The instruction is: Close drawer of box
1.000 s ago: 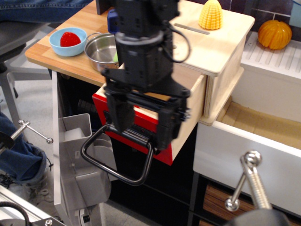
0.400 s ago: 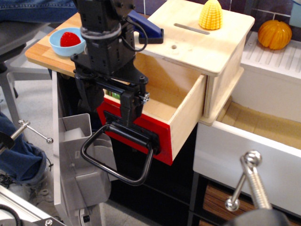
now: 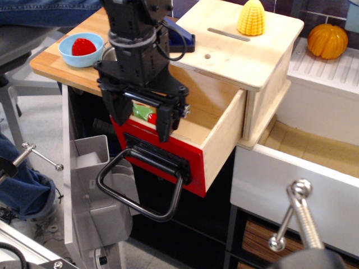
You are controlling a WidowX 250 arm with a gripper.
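Drawer (image 3: 168,147) x1, box (image 3: 241,47) x1, open

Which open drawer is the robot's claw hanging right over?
The drawer with the shiny red front and big black loop handle. The gripper hangs over its front edge. The white sink sits off to the side.
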